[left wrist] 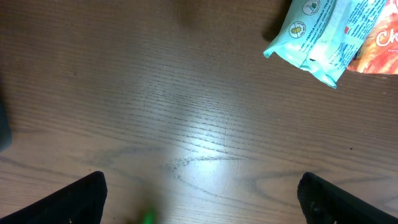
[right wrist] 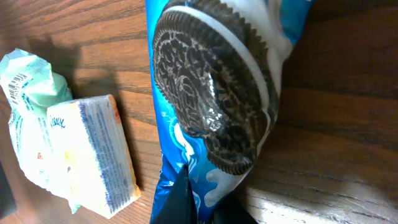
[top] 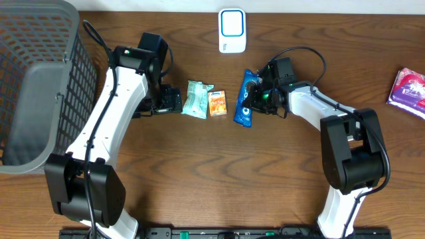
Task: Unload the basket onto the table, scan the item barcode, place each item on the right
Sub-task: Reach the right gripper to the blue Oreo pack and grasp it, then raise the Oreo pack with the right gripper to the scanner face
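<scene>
A blue cookie packet (top: 244, 99) lies on the wooden table just below the white scanner (top: 232, 30). My right gripper (top: 255, 95) is shut on its right end. In the right wrist view the dark fingers (right wrist: 180, 199) pinch the packet's (right wrist: 211, 93) blue wrapper, with my right gripper (right wrist: 208, 202) at the bottom edge. My left gripper (top: 178, 101) hovers open just left of a pale green packet (top: 196, 98). In the left wrist view my left gripper (left wrist: 202, 196) has only bare table between its fingers.
A small orange packet (top: 217, 103) lies between the green packet and the blue one. A grey mesh basket (top: 40, 86) stands at the far left. A pink pack (top: 408, 89) lies at the right edge. The green packet (left wrist: 317, 37) sits at the top right of the left wrist view.
</scene>
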`<control>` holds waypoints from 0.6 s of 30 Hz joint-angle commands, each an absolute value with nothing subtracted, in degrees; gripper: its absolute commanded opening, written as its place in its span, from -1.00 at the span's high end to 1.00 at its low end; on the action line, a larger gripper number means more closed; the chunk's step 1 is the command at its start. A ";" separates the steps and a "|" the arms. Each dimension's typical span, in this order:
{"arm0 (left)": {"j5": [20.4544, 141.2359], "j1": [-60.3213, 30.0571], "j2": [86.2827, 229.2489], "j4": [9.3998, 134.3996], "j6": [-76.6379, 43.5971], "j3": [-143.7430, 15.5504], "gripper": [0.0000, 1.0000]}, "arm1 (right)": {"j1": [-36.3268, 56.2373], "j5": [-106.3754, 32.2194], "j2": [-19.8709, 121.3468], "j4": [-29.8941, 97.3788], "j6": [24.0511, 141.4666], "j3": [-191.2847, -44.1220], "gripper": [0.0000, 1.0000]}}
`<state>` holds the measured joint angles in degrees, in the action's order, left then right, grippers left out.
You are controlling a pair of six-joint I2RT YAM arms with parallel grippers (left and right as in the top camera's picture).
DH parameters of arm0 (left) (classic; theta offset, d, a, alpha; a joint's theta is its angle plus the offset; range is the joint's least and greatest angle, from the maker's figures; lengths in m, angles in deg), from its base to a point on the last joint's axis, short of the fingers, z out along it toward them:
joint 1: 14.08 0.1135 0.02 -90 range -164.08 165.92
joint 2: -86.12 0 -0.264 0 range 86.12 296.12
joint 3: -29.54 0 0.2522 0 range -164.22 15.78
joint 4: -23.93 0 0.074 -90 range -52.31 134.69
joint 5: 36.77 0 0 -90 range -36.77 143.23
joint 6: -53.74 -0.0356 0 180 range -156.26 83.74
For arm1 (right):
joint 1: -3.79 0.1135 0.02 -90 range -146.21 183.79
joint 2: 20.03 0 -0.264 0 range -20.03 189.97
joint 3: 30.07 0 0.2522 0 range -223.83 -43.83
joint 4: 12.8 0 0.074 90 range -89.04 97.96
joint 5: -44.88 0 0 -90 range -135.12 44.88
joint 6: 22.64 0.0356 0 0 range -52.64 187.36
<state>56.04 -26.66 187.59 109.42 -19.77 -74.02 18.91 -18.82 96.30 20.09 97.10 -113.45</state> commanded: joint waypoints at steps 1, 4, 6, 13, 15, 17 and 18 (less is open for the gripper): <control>55.51 -26.64 187.24 109.64 -19.92 -74.43 -0.96 | 19.10 -17.18 98.35 20.40 96.33 -112.97 0.98; 55.51 -26.64 187.24 109.64 -19.92 -74.43 -0.96 | 18.75 -11.84 97.89 20.66 96.03 -118.35 0.98; 55.51 -26.64 187.24 109.64 -19.92 -74.43 -0.96 | 18.73 -10.45 97.65 21.38 96.05 -122.57 0.98; 55.51 -26.64 187.24 109.64 -19.92 -74.43 -0.96 | 18.75 -11.63 97.65 27.96 96.00 -136.95 0.98; 55.51 -26.64 187.24 109.64 -19.92 -74.43 -0.96 | 18.75 -12.06 97.65 27.00 96.03 -139.13 0.98; 55.51 -26.64 187.24 109.64 -19.92 -74.43 -0.96 | 18.82 -14.40 97.65 24.29 96.07 -139.99 0.98; 55.51 -26.64 187.24 109.64 -19.92 -74.43 -0.96 | 18.95 -16.63 97.65 21.75 96.66 -140.12 0.98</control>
